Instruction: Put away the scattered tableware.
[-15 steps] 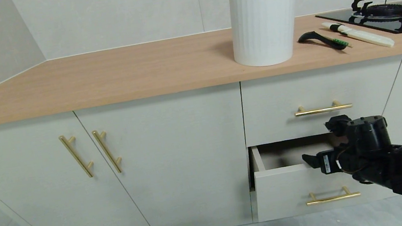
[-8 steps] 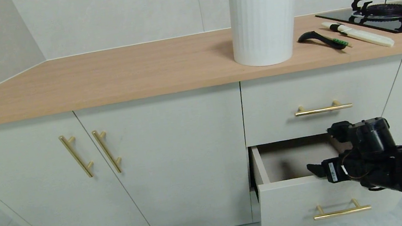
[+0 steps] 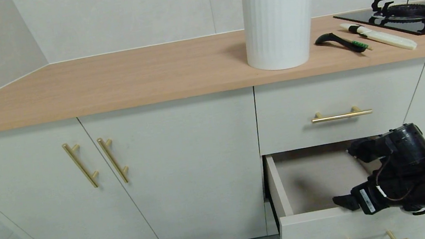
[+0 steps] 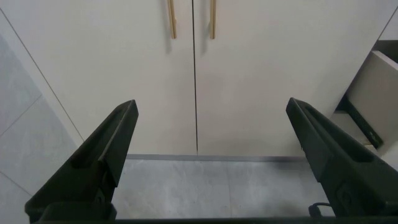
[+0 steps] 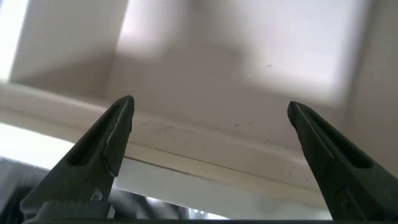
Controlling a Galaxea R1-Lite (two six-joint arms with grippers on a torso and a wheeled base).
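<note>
Right gripper point(image 3: 344, 175) sits at 4 o'clock in the head view, at the pulled-out lower drawer point(image 3: 278, 187), jaws spread wide, nothing in them. Its lower finger point(image 3: 340, 202) is at the top edge of the drawer front and its upper finger point(image 3: 358, 149) is over the drawer's back; can't tell if either actually touches. The right wrist view agrees: right gripper point(image 5: 210, 134) is wide, with the drawer front's top edge running across between the fingers and the bare drawer bottom beyond. Left gripper point(image 4: 211, 155) is also wide and holding nothing, facing the two cabinet doors point(image 4: 249, 81) above the grey floor point(image 4: 205, 186), with the open drawer's side at its edge. Upper drawer point(image 3: 339, 96) is shut, directly at 12 o'clock from the open one. Tableware is up on the counter point(image 3: 126, 77): a black-handled tool point(image 3: 342, 42) with a green tip lies at 3 o'clock from the white ribbed bin point(image 3: 278, 12), and a white knife point(image 3: 379, 37) lies just beside that tool, again at 3 o'clock, the two roughly parallel and slightly apart. Stove point(image 3: 412, 16) is at 2 o'clock from the knife, close to it.
</note>
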